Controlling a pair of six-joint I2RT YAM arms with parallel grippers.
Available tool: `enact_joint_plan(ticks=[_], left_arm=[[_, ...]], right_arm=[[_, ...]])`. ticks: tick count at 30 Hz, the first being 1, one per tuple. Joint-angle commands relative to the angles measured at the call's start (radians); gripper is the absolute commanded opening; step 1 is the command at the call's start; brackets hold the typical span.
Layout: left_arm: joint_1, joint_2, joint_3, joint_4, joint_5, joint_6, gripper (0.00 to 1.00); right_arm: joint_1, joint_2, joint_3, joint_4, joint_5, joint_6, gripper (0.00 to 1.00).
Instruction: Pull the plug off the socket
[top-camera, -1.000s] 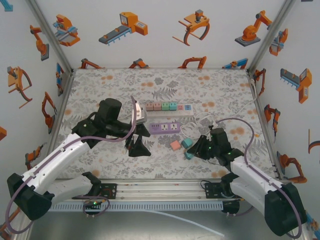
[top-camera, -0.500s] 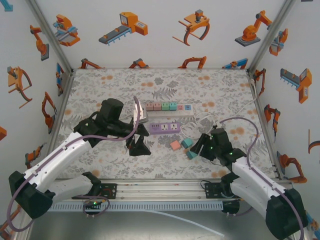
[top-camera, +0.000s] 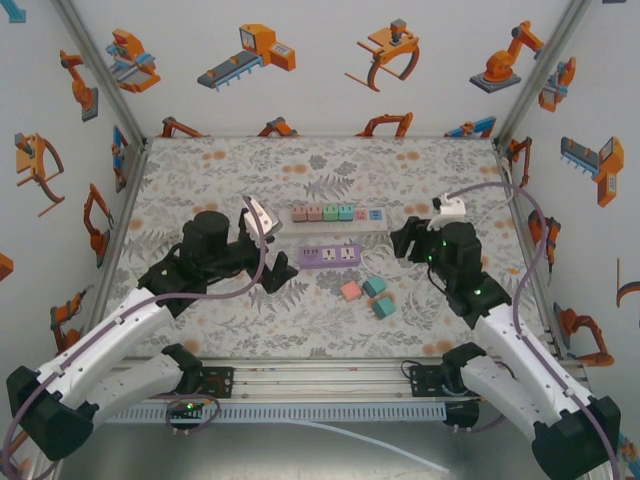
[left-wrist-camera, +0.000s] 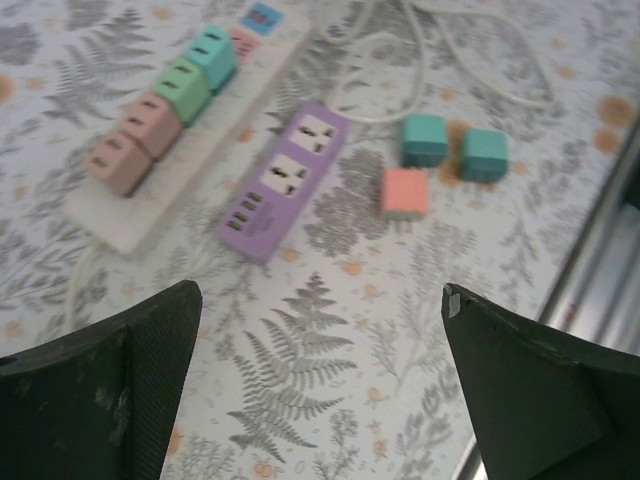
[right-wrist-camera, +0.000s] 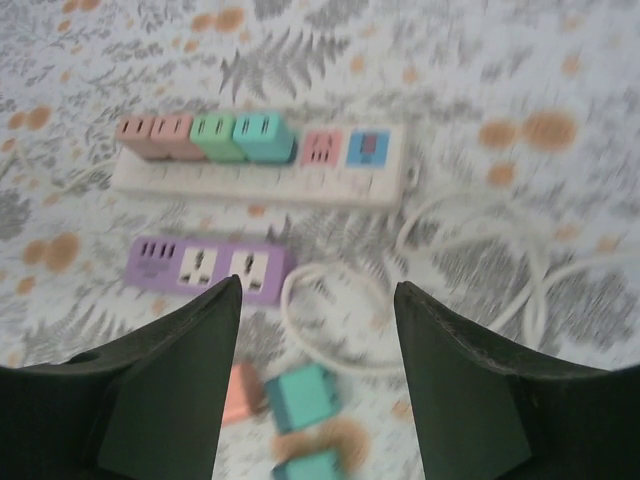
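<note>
A white socket strip (top-camera: 372, 222) lies at mid-table with a row of plugs in it: two pink (top-camera: 305, 213), one green (top-camera: 329, 212), one teal (top-camera: 345, 211). The same row of plugs (left-wrist-camera: 165, 105) appears in the left wrist view, and the teal plug (right-wrist-camera: 263, 137) in the right wrist view. My left gripper (top-camera: 274, 274) (left-wrist-camera: 320, 300) hangs open over bare cloth, near and left of the strip. My right gripper (top-camera: 404, 240) (right-wrist-camera: 318, 285) is open with nothing between its fingers, right of the strip and above the white cable (right-wrist-camera: 340, 325).
A purple socket strip (top-camera: 330, 255) (left-wrist-camera: 285, 180) with nothing plugged in lies in front of the white one. Three loose plugs rest nearer me: one salmon (top-camera: 350, 290) and two teal (top-camera: 374, 286) (top-camera: 384, 308). Cable loops (top-camera: 400, 237) lie at the right. Printed walls enclose the table.
My right gripper opened, left a teal plug on the table by the other loose plugs, then rose and swung back to the far right. My left arm moved forward slightly.
</note>
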Motion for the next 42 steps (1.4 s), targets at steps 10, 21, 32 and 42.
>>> enact_joint_plan(ticks=[10, 21, 32, 42], left_arm=[[0.136, 0.287, 0.227, -0.090, -0.528, -0.593, 0.97], [0.217, 0.601, 0.454, -0.276, -0.518, -0.903, 0.98], [0.290, 0.892, 0.645, -0.373, -0.349, -0.905, 0.91], [0.297, 1.042, 0.710, -0.313, -0.243, -0.861, 0.76]], right_arm=[[0.000, 0.370, 0.204, 0.147, -0.434, -1.083, 0.80], [-0.017, 0.825, 0.661, -0.246, -0.707, -1.177, 0.80], [-0.018, 1.142, 0.941, -0.451, -0.644, -1.324, 0.74], [-0.018, 1.235, 0.997, -0.531, -0.644, -1.374, 0.51]])
